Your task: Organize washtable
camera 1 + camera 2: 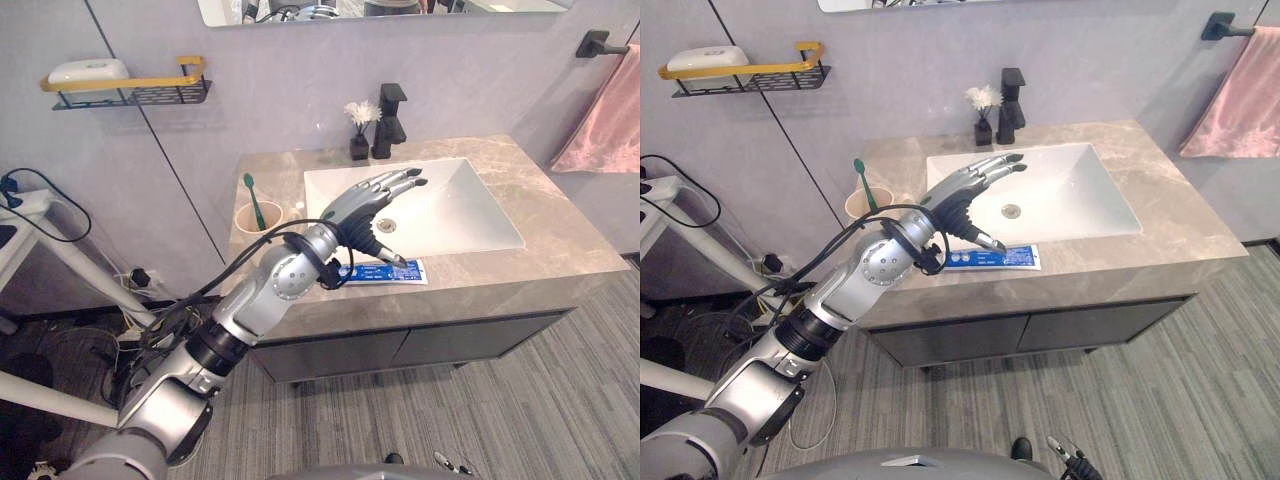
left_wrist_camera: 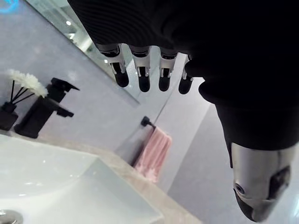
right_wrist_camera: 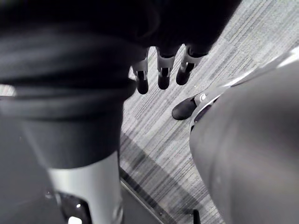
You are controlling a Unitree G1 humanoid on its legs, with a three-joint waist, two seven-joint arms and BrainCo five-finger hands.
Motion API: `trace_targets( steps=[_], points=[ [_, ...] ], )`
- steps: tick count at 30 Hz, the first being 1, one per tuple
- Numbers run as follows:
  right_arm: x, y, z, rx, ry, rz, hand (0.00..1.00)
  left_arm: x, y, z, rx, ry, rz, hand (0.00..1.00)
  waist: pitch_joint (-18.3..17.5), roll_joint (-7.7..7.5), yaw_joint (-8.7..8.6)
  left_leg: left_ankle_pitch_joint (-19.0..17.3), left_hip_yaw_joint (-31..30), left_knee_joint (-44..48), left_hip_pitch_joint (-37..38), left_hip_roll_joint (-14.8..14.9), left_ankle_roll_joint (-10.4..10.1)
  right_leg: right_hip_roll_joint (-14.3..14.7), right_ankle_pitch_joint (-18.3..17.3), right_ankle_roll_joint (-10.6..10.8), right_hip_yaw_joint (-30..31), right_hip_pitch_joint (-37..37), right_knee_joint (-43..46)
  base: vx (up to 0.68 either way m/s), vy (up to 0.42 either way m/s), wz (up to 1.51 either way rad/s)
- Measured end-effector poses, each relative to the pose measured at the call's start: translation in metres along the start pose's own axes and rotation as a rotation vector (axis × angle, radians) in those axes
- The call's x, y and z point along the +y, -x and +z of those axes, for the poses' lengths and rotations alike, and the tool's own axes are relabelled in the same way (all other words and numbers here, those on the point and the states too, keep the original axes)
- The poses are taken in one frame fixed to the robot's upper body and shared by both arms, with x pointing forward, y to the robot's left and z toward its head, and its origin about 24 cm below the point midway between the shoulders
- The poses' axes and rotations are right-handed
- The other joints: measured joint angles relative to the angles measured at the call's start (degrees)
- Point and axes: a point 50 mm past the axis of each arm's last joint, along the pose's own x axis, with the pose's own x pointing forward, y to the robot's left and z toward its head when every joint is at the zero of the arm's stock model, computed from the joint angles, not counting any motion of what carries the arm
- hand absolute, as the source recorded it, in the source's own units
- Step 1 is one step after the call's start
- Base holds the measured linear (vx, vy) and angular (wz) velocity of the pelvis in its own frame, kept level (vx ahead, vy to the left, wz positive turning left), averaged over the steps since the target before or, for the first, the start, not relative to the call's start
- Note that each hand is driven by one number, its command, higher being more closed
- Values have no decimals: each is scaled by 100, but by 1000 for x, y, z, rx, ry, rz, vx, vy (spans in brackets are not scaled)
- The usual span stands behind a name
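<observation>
My left hand point(image 1: 372, 203) hovers open above the front left of the white sink point(image 1: 455, 215), fingers straight and thumb pointing down toward a blue and white toothpaste tube point(image 1: 385, 272) lying flat on the counter's front edge. The tube is untouched. In the left wrist view the fingers point(image 2: 140, 70) stretch straight with nothing between them. A green toothbrush point(image 1: 253, 200) stands in a beige cup point(image 1: 258, 217) at the counter's left. My right hand point(image 3: 161, 70) hangs low above the floor, fingers relaxed and holding nothing.
A black faucet point(image 1: 390, 122) and a small dark vase with white flowers point(image 1: 360, 130) stand behind the sink. A wall shelf point(image 1: 130, 88) at the upper left carries a white soap dish. A pink towel point(image 1: 605, 120) hangs at the right. The marble counter point(image 1: 550, 215) surrounds the basin.
</observation>
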Motion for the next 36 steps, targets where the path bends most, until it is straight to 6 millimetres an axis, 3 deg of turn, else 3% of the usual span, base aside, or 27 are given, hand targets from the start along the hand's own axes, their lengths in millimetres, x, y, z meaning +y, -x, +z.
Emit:
trace_targets(
  steps=[8,13,19,36],
  points=[
    [-6,1,-2,-4,-68,-28,0,-9,3,-21,103,10,-37,0,8,8,-33,22,153,-33,4,-18,35,-25,73,20,102,-77,-6,-16,16,-9],
    [-8,1,2,-20,-97,-38,0,-30,27,-49,241,47,-119,0,105,89,-154,29,173,-186,157,-28,47,-16,73,24,116,-11,-11,0,5,-2],
    [-8,1,3,-22,-93,-37,0,-51,50,-58,314,96,-184,0,134,98,-151,36,168,-222,166,15,56,22,69,27,96,-24,-12,18,-8,0],
    [-5,0,4,-19,-55,-22,0,-61,68,-75,422,129,-210,0,307,74,-187,36,177,-266,204,30,54,34,68,28,66,-8,-13,2,0,0]
  ],
)
